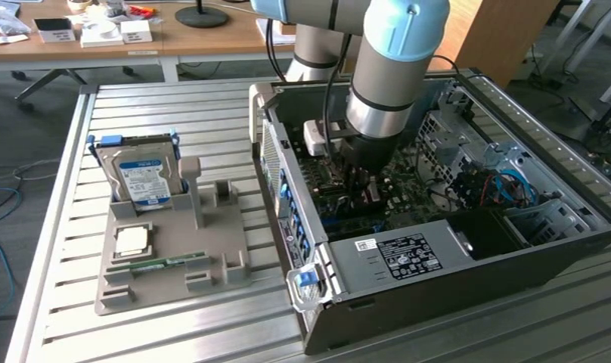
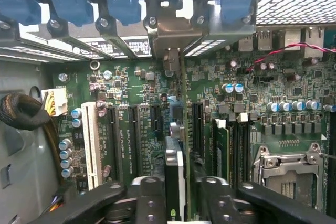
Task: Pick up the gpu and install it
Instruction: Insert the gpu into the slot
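Observation:
My gripper (image 1: pixel 360 180) reaches down inside the open computer case (image 1: pixel 547 257), over the motherboard (image 2: pixel 131 87). In the wrist view the gpu (image 2: pixel 175 169) stands on edge between the black fingers (image 2: pixel 151 195), running along an expansion slot. Its silver end bracket (image 2: pixel 170 35) sits against the case's rear wall under the blue clips. The gripper (image 2: pixel 178 184) has one finger close against the card, and a thin dark gap shows on the other side, so the jaws stand slightly open around it.
Beside the case, a grey holder (image 1: pixel 169 261) carries a hard drive (image 1: pixel 139 178), a processor chip (image 1: pixel 132 240) and a memory stick (image 1: pixel 169 263). Inside the case are the power supply (image 1: pixel 407 253), the processor socket (image 2: pixel 289 174), upright memory modules (image 2: pixel 221 150) and a black cable bundle (image 2: pixel 21 111).

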`<state>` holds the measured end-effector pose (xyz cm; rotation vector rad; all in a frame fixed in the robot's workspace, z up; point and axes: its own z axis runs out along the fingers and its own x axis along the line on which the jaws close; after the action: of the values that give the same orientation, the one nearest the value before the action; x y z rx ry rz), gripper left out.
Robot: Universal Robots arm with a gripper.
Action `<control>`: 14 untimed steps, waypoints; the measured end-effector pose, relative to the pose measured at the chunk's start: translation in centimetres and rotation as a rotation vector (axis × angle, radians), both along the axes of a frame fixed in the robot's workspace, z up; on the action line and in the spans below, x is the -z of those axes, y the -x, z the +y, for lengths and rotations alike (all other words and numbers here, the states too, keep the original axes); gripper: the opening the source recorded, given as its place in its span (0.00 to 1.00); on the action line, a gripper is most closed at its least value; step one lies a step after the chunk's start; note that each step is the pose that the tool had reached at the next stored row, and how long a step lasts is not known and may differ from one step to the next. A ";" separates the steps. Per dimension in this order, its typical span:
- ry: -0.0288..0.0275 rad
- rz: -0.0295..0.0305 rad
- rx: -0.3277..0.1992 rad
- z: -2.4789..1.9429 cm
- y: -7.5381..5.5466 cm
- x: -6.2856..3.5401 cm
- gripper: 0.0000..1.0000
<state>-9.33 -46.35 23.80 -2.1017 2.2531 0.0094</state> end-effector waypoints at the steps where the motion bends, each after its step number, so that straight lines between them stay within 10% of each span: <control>1: 0.0005 0.0002 0.000 0.00 0.0 -0.02 0.33; 7: 0.0008 0.0004 0.000 -0.01 0.0 -0.03 0.58; 14: 0.0008 0.0004 0.000 -0.01 0.0 -0.03 0.58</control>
<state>-9.32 -46.37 23.83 -2.1026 2.2533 0.0090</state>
